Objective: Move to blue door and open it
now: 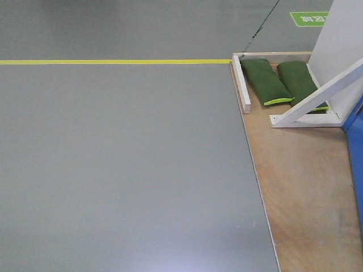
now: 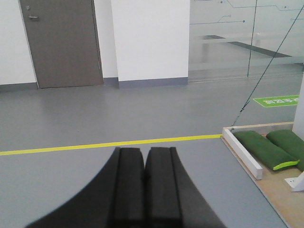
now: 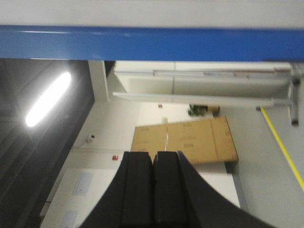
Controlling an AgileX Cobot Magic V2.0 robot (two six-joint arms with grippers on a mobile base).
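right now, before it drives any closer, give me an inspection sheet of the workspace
surface: smooth grey floor crossed by a yellow tape line; raised plywood platform on the right.
job's things: glossy blue door, only a sliver at the right edge of the front view; handle not in view.
clutter: two dark green sandbags on the platform by a white diagonal brace.
grippers: left gripper shut, empty; right gripper shut, empty.
cables: thin dark cord running down to the platform's corner.
surroundings: grey room door, glass wall, brown cardboard sheet.
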